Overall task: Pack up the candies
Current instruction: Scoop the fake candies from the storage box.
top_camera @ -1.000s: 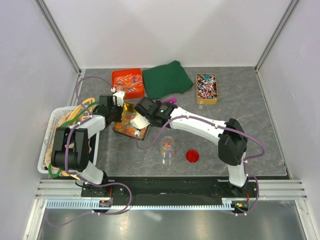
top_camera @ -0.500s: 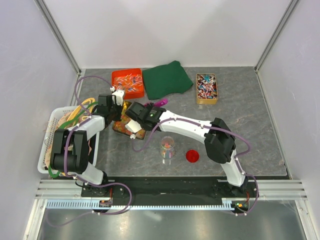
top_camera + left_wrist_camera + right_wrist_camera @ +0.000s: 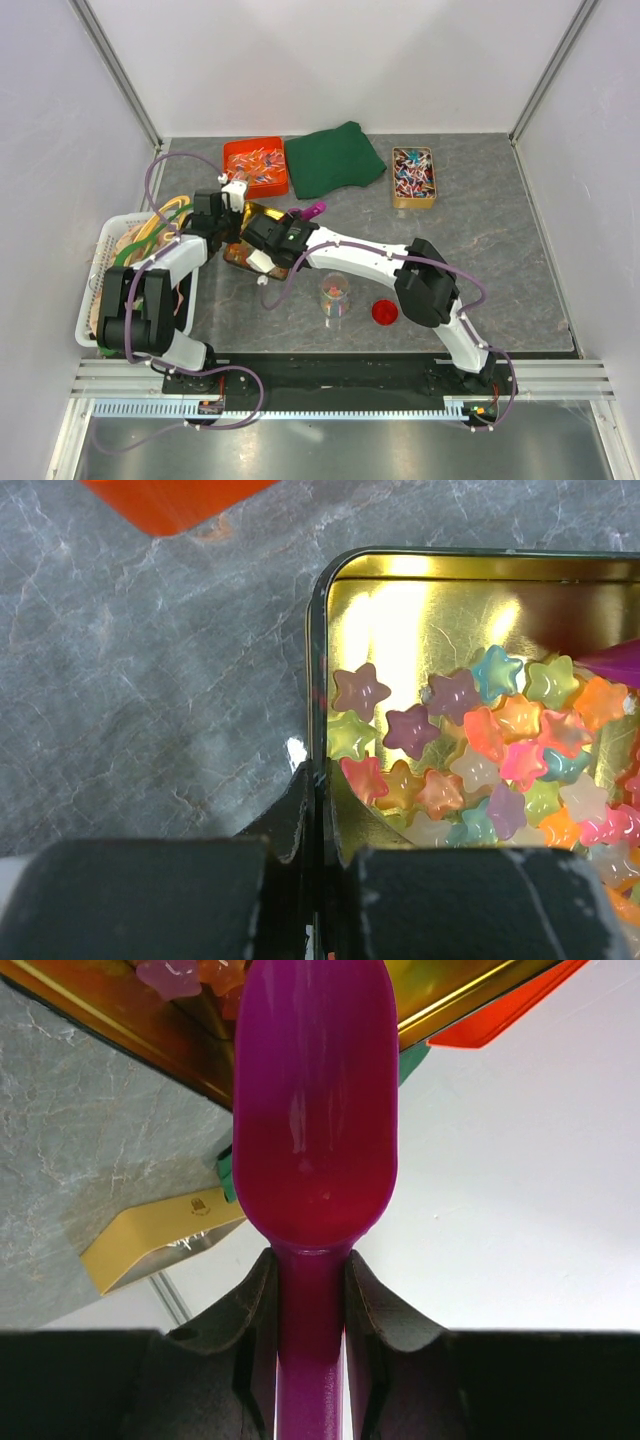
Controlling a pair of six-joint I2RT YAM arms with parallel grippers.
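Observation:
The candies (image 3: 490, 750) are small star-shaped pieces in mixed colours, heaped in a gold tin (image 3: 318, 630). My left gripper (image 3: 320, 780) is shut on the tin's left wall, one finger inside and one outside. From above, that gripper (image 3: 235, 200) holds the tin (image 3: 258, 212) at its far left side. My right gripper (image 3: 312, 1290) is shut on the handle of a magenta scoop (image 3: 315, 1110). The scoop's bowl looks empty and its tip reaches over the tin (image 3: 120, 1020) near a few candies (image 3: 175, 975). A clear jar (image 3: 335, 295) holding some candies stands in front.
A red lid (image 3: 384, 312) lies right of the jar. An orange tray (image 3: 256, 165) of wrapped sweets, a green cloth (image 3: 333, 158) and a wooden box (image 3: 413, 176) of wrapped sweets sit at the back. A white basket (image 3: 98, 290) stands at the left.
My right arm has swung left and turned its wrist, bringing the scoop over the tin. The left gripper keeps its hold and has stayed about where it was.

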